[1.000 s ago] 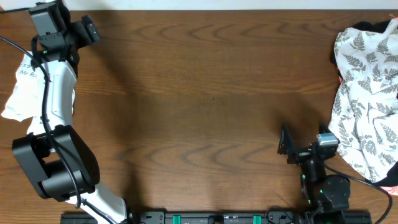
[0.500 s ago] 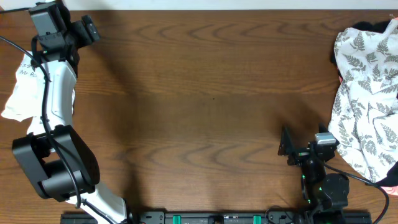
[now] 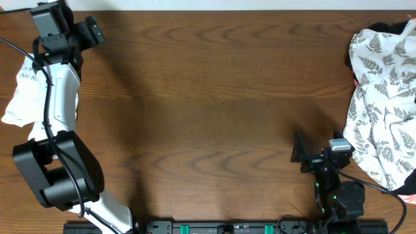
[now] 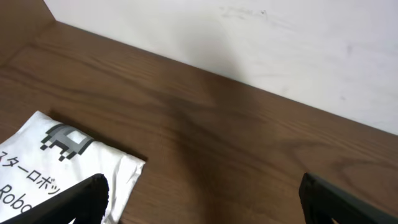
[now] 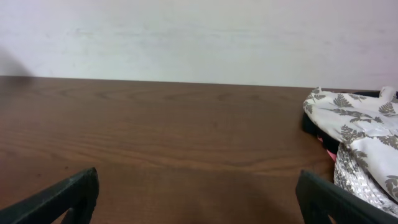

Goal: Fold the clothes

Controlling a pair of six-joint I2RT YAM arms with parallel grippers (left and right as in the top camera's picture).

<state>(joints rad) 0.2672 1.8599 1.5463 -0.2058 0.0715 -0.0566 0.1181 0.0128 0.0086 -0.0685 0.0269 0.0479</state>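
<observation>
Nothing we could see had shifted over the last moment. Both arms held the same poses as in the earlier views, and no cloth had moved. We took this as a pause, with no hold yet made and the folding not advancing.

The left pincer (image 4: pixel 205 202) was released, its jaws spread wide over bare wood and grasping nothing. The right pincer (image 5: pixel 199 196) was likewise released and empty, near the front edge of the desk (image 3: pixel 214 97), towards its right side.

The T-shirt (image 3: pixel 19 97) lay at the left edge of the desk, towards the back left corner, with its black print facing up. From overhead the left arm (image 3: pixel 62 110) crossed over part of it. In the left wrist view one corner lay just beside the nearer jaw, apart from it.

A fern-print cloth (image 3: pixel 380 110) was heaped along the right edge, with a dark item (image 3: pixel 390 27) showing behind it. It was well apart from the T-shirt and blocked nothing. The middle of the desk lay bare. We judged the left arm's own position over the T-shirt to be the only hindrance.
</observation>
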